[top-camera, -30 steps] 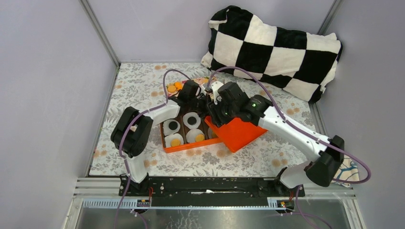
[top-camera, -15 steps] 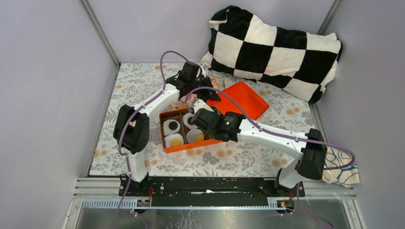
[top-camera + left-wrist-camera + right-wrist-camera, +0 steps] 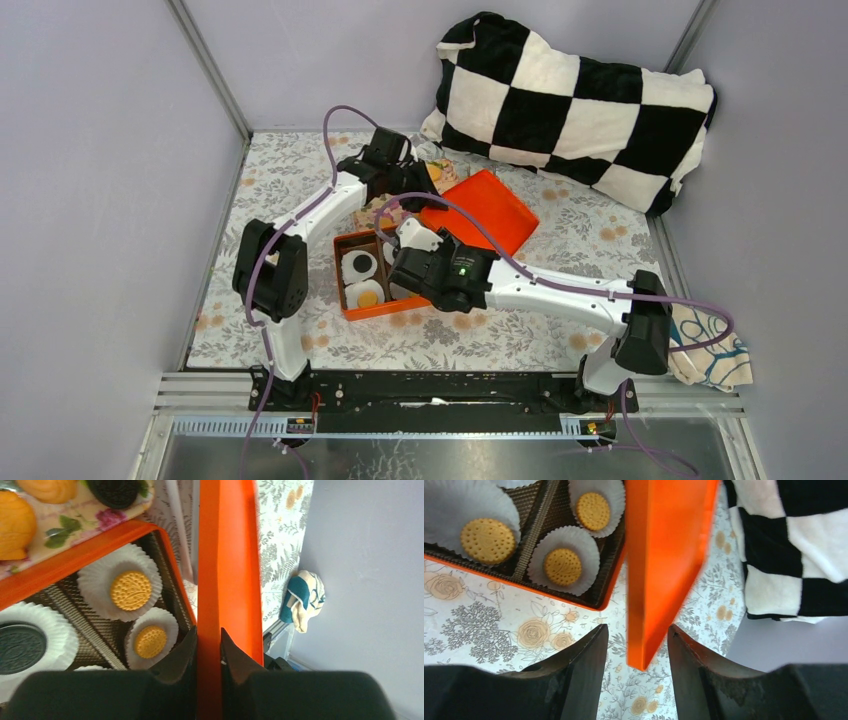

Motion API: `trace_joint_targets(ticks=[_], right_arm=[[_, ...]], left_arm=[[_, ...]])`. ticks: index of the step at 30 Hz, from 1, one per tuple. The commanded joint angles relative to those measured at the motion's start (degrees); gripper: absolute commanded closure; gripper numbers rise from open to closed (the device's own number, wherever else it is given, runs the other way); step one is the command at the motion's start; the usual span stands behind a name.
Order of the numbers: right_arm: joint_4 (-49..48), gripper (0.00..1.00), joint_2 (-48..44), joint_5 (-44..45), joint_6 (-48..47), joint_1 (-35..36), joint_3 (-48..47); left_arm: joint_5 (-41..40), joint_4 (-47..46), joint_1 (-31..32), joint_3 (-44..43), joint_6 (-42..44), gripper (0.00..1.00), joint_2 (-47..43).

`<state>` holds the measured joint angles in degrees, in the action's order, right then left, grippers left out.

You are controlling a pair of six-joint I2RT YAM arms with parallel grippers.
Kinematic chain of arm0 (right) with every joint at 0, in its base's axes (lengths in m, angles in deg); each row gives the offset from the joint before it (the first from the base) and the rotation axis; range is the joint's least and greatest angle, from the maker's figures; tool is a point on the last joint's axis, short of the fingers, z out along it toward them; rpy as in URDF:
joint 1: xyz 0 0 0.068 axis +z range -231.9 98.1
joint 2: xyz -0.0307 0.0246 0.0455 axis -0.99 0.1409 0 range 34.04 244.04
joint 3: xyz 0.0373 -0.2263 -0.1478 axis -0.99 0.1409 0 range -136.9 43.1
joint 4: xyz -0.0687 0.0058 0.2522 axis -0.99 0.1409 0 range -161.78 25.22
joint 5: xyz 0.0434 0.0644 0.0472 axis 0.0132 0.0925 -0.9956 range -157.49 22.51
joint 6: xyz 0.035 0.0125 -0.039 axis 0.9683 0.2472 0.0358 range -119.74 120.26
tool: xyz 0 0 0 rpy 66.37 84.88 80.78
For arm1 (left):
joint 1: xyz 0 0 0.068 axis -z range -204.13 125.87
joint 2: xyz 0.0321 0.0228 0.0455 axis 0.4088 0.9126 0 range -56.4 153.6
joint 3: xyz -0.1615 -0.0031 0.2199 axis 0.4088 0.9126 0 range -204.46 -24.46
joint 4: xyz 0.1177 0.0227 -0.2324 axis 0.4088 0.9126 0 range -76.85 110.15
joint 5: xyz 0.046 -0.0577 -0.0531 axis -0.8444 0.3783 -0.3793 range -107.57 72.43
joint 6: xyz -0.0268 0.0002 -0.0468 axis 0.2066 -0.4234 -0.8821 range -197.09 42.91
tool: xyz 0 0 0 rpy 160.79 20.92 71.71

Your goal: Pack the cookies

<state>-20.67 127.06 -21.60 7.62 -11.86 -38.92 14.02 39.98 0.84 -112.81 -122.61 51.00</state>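
Note:
An orange box [image 3: 375, 309] holds white paper cups with cookies: tan ones [image 3: 487, 540] [image 3: 563, 566] [image 3: 130, 590] and two dark ones [image 3: 20, 647]. My left gripper [image 3: 209, 637] is shut on the edge of the orange lid [image 3: 227, 555], held tilted behind and right of the box [image 3: 480, 210]. My right gripper [image 3: 638, 645] is open above the cloth by the box's corner. The lid's corner [image 3: 664, 555] hangs between its fingers, touching neither. Loose cookies [image 3: 15, 525] lie on a floral plate [image 3: 75, 515] beyond the box.
A black-and-white checkered pillow [image 3: 570, 100] lies at the back right. A crumpled white and teal cloth [image 3: 705, 345] sits at the near right edge. A floral cloth [image 3: 500, 335] covers the table. Grey walls close in on both sides.
The lid went from leaning at the box's right side to being held up behind it by my left gripper. My right gripper stayed open, nearly in place.

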Motion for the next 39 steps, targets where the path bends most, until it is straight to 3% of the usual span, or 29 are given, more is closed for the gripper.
trace_joint_targets(ticks=[1,11,24,35,37,39], right_arm=[[6.29,0.46,-1.41,8.38,2.15,0.75,-4.07],[-0.70,0.45,0.31,5.99,0.78,0.71,2.01],[-5.94,0.45,6.01,5.71,-0.21,-0.40,2.04],[-5.93,0.87,4.73,12.67,1.31,-2.98,0.60],[-5.93,0.91,4.05,12.99,1.42,-3.28,-0.11],[-6.02,0.92,3.23,13.17,1.39,-3.65,-0.62]], left_arm=[[1.10,3.03,-1.23,-0.40,4.02,1.00,-0.41],[1.36,4.37,-1.50,-1.56,4.24,1.00,-1.94],[1.98,5.68,-1.61,-1.31,4.65,1.00,-5.11],[2.68,6.09,-1.64,-1.31,5.03,1.00,-6.08],[3.00,6.07,-1.59,-2.25,5.44,1.00,-6.10],[3.16,5.75,-1.59,-3.97,6.03,0.92,-6.27]])
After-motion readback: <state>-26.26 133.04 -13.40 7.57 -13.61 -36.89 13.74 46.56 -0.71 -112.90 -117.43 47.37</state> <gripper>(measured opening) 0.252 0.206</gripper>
